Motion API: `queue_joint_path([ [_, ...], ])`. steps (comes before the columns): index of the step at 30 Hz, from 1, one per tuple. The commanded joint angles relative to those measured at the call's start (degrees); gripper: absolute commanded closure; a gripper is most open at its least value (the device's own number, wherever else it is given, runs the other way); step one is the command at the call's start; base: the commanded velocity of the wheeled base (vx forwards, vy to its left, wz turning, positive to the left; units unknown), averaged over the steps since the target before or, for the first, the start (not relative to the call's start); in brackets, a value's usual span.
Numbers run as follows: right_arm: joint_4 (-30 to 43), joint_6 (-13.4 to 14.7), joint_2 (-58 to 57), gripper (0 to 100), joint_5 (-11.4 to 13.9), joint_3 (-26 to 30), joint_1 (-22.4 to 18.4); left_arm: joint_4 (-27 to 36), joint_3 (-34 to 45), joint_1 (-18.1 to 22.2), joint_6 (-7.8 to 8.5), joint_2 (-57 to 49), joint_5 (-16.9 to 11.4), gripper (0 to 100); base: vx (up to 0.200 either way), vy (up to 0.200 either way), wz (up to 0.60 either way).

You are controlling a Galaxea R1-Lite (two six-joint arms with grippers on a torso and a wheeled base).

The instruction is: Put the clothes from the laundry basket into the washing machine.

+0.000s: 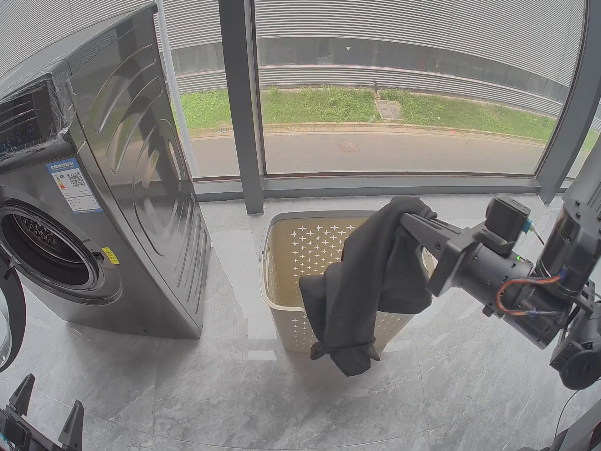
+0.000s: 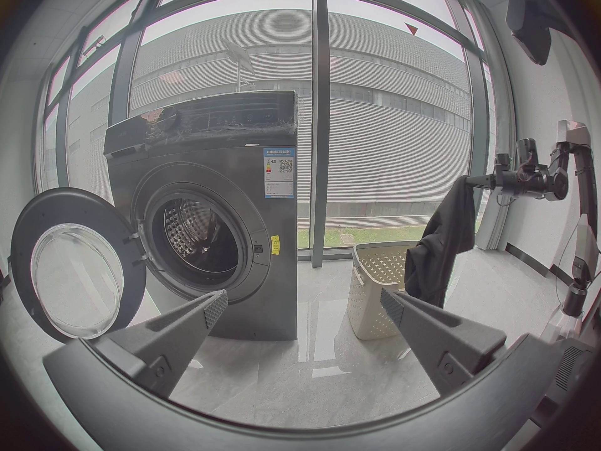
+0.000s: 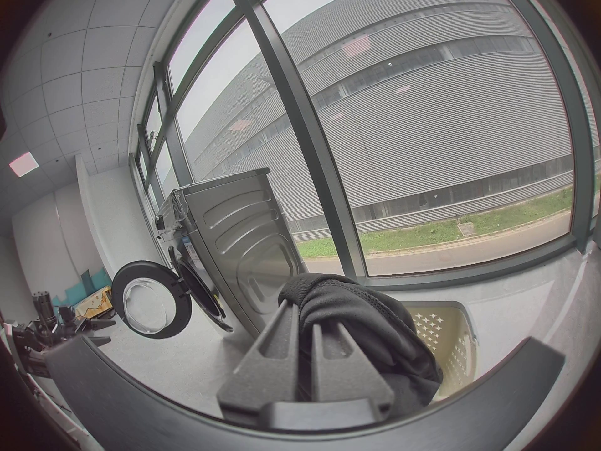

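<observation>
Dark garment [image 1: 360,283] hides tips of right hand [image 1: 407,220].

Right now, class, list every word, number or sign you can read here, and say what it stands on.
Energy label on the washing machine front: print and square code too small to read.
Yellow sticker beside the drum opening: too small to read.
Control panel: marks too blurred to read.
Laundry basket, dark garment: no print seen.
</observation>
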Motion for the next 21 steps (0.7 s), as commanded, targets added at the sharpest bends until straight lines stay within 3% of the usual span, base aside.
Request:
queue_joint_path([
  [1, 0.1, 0.1, -5.3, 100, 0.5, 7.3, -2.4, 0.0, 0.9, 0.0, -0.7, -0.9, 0.1, 0, 0.0, 0.0, 0.0],
  [10, -0.5, 0.0, -6.7, 100, -0.3, 8.3, -3.7, -0.1, 0.9, 0.0, -0.17, -0.9, 0.0, 0, -0.2, 0.0, 0.0],
  [21, 1.2, -1.8, -7.5, 100, -3.3, 8.2, -5.6, -0.1, 0.9, 0.0, -0.26, -0.9, 0.0, 0, 0.0, 0.0, 0.0],
])
